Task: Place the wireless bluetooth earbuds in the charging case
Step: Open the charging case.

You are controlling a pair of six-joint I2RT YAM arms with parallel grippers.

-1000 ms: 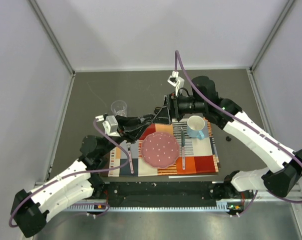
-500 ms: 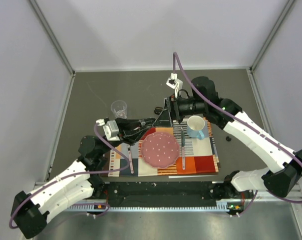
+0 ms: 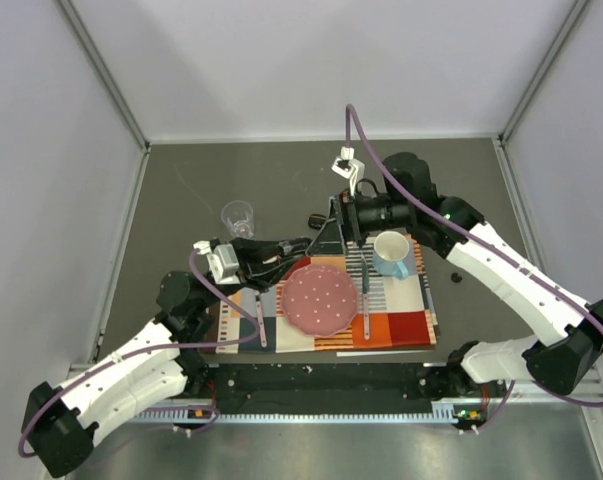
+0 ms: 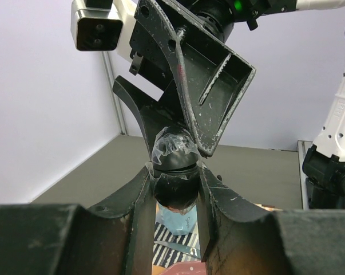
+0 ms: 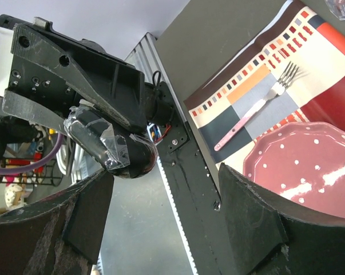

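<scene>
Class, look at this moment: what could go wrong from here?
1. The charging case is held off the table only by the left gripper. Its rounded shell, covered in crinkled clear film, could slip out and drop.
2. The right gripper, jaws open, is very close to the left one, so the two could collide.

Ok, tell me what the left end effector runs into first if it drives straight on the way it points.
The left end effector, shut on the charging case, points at the right end effector. The case would reach that open end effector first. They look very close, though depth is unclear.
</scene>
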